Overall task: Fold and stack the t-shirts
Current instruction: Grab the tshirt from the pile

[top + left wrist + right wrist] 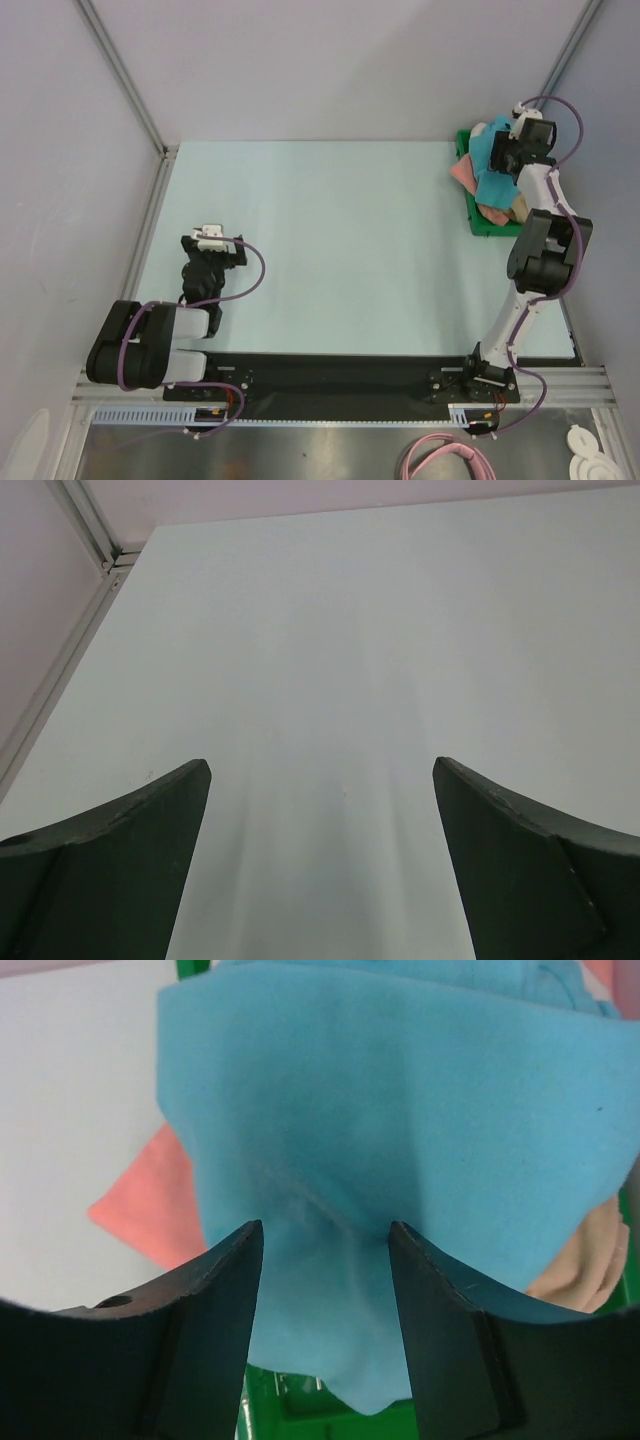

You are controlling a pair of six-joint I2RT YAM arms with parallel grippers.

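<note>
1. Left gripper (320, 850): two dark, smooth, wedge-shaped fingers spread wide apart, holding nothing, above the pale, matte counter (320, 230).
2. At the counter's far right corner sits a glossy green plastic tray (475, 215) heaped with soft crumpled shirts.
3. A salmon-pink t-shirt (150, 1210) pokes out on the left as a flat triangular corner.
4. The teal t-shirt (400, 1110) drapes on top, puckered between the half-closed fingers of the right gripper (325, 1260); a firm grip cannot be told.
5. A tan t-shirt (585, 1260) bulges at the right.

Most of the tan t-shirt (585, 1260) and pink t-shirt (150, 1205) out of sight under teal t-shirt (400, 1110)
</note>
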